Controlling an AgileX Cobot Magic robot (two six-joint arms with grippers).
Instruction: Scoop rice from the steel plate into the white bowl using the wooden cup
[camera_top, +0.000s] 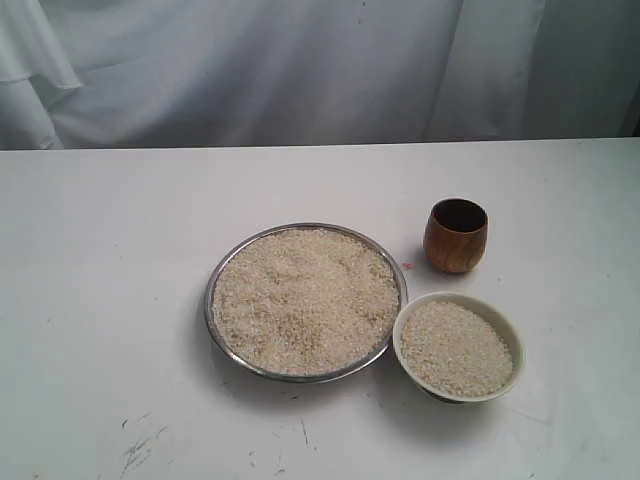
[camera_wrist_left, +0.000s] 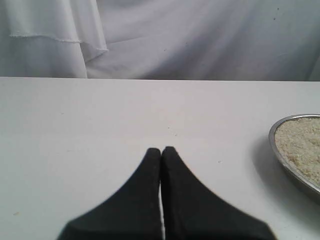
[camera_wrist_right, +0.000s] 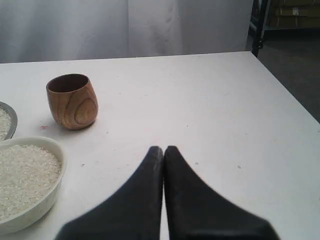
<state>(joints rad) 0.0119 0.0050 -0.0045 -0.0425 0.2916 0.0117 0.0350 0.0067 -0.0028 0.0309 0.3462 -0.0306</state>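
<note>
Hanging empty, tips pressed together, the right claw (camera_wrist_right: 163, 148) has the cup (camera_wrist_right: 72, 101) upright ahead, well apart, mouth up for an easy grasp; the bowl (camera_wrist_right: 47, 197), holding rice (camera_wrist_right: 22, 175), sits nearer. The left claw (camera_wrist_left: 161, 149), likewise together, has the heaped plate (camera_wrist_left: 273, 137) ahead to one side.

A big flat white table (camera_top: 100, 300) fills most of the view. Behind its back edge hangs a soft white cloth curtain (camera_top: 250, 70) with long folds. It runs from one back corner to the other. Near the front edge, toward the left corner, are a few thin dark scratch marks (camera_top: 135, 452). Past the right edge lies a dark grey floor (camera_wrist_right: 295, 65) — and brown boxes (camera_wrist_right: 295, 10) on a shelf.
</note>
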